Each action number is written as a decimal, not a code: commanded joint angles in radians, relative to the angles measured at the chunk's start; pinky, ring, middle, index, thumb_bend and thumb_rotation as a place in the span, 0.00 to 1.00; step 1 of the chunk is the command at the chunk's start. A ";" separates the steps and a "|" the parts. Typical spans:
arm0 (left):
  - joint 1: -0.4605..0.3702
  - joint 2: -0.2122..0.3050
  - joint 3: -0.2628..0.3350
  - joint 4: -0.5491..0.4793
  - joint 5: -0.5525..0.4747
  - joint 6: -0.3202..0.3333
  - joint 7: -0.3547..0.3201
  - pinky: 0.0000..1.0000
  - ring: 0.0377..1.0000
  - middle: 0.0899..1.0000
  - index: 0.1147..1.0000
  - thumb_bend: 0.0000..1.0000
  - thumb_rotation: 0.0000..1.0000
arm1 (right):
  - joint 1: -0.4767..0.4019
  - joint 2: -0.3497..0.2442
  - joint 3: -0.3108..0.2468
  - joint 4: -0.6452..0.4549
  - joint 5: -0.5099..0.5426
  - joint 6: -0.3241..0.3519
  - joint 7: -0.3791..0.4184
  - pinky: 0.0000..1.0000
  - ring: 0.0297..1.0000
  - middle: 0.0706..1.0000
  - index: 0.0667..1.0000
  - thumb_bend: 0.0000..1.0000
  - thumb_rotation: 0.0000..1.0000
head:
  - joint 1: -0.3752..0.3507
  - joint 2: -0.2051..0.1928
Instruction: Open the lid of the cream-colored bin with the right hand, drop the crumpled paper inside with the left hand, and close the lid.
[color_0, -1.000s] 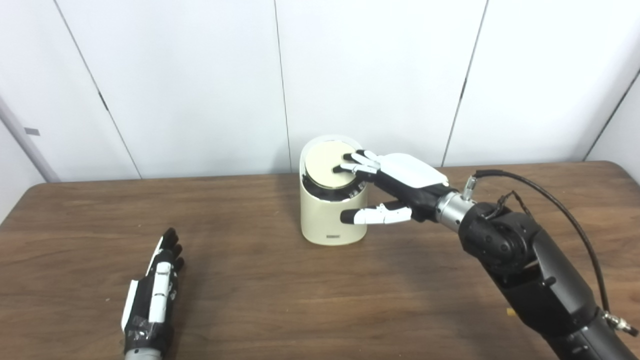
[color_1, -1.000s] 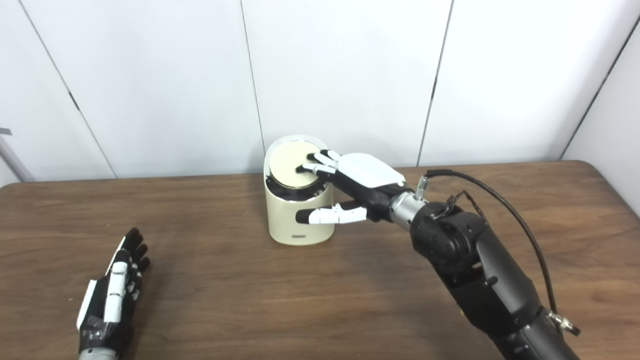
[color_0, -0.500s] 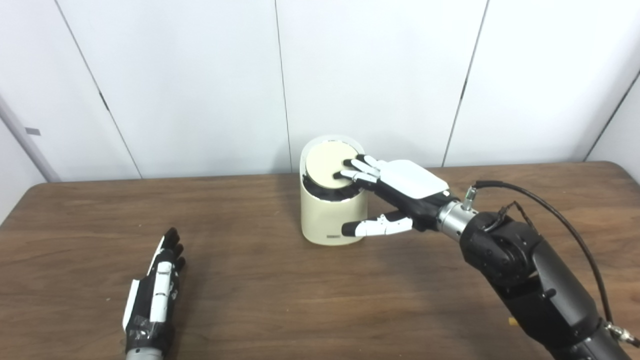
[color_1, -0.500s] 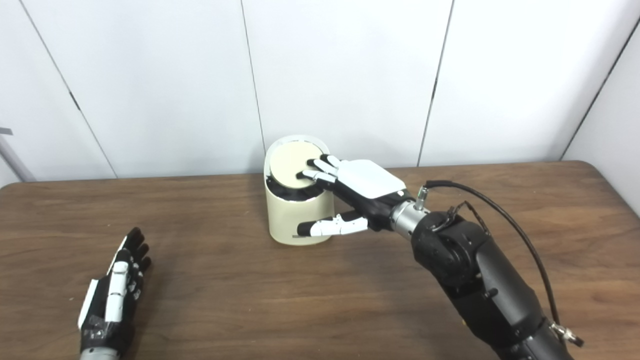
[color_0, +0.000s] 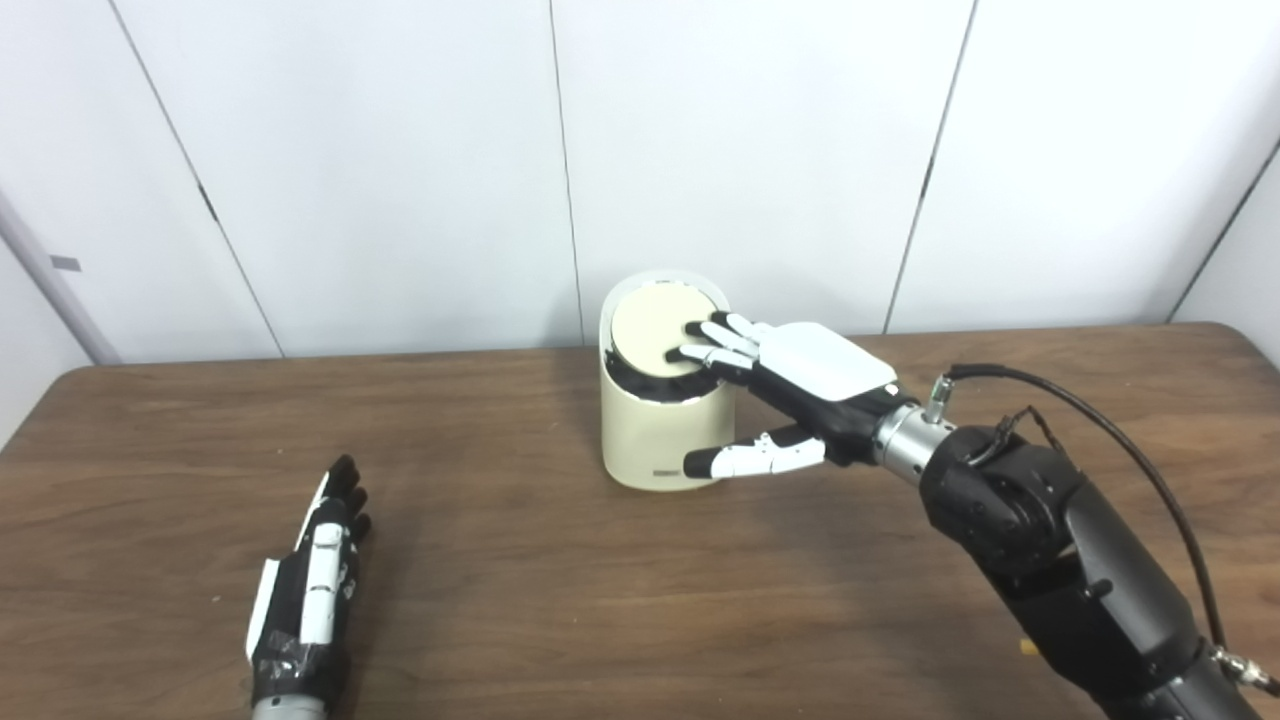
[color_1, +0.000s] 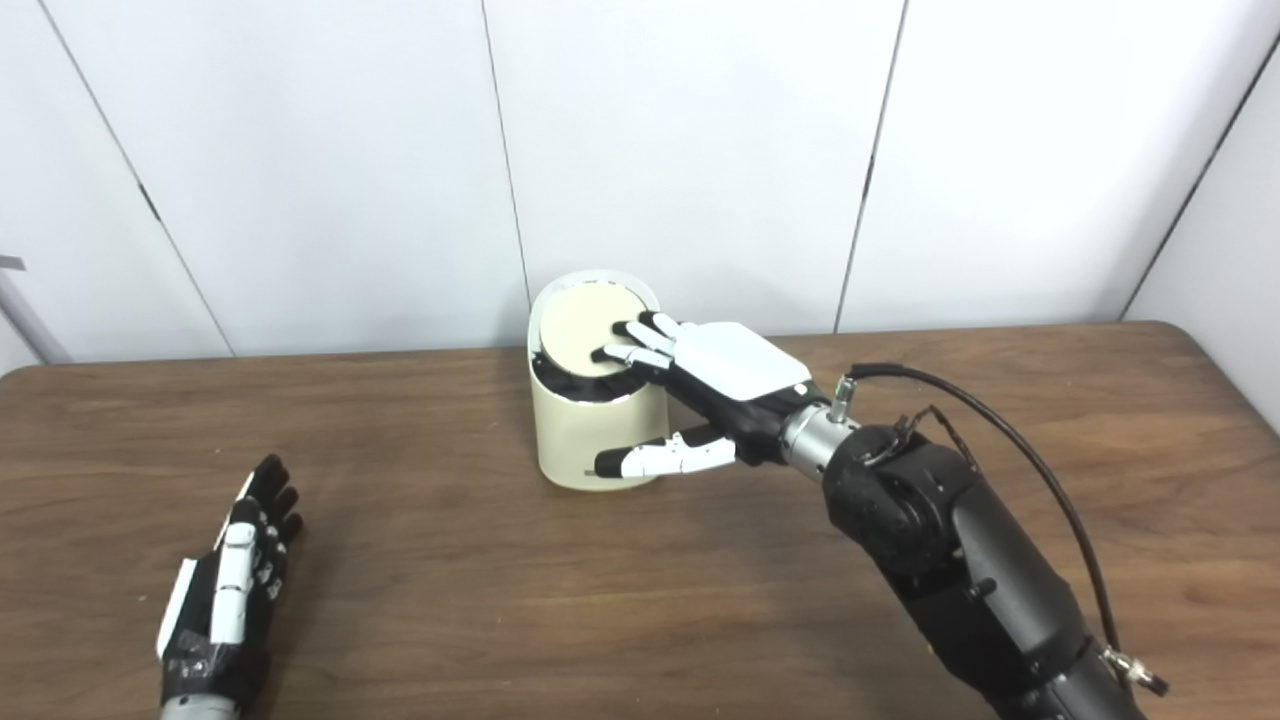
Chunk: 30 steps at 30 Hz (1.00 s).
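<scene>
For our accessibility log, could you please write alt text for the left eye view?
The right hand rests its fingers on the round lid of a cream bin at the back of a wooden table. The left hand lies open, empty, near the table's front left; no paper shows.

So the bin (color_0: 655, 425) sits a bit above the middle of the frame, near the table's (color_0: 560, 590) back edge, right in front of the wall (color_0: 400, 150). Its lid (color_0: 660, 328) is on top, tipped into the opening. The right hand (color_0: 790, 385) comes in from the lower right, fingers (color_0: 712, 340) on the lid's right side, thumb (color_0: 750, 460) against the bin's lower right. The left hand (color_0: 310, 590) is held on edge at lower left, well apart from the bin.
</scene>
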 joint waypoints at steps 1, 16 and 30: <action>0.012 -0.021 -0.011 0.012 -0.002 -0.031 0.001 1.00 1.00 1.00 0.99 0.55 0.91 | -0.014 -0.015 0.005 0.011 -0.001 0.002 0.026 0.98 1.00 1.00 0.88 0.66 1.00 | 0.000 0.003; 0.010 -0.021 -0.008 -0.001 -0.005 -0.016 0.008 1.00 1.00 1.00 0.99 0.56 0.91 | -0.027 -0.021 0.014 0.041 -0.001 0.024 0.065 1.00 1.00 1.00 0.89 0.67 1.00 | 0.000 0.008; 0.008 -0.020 -0.009 0.002 0.002 -0.017 0.009 1.00 1.00 1.00 0.99 0.56 0.93 | -0.035 -0.032 0.038 0.039 -0.013 0.054 0.107 1.00 1.00 1.00 0.90 0.68 1.00 | 0.001 0.010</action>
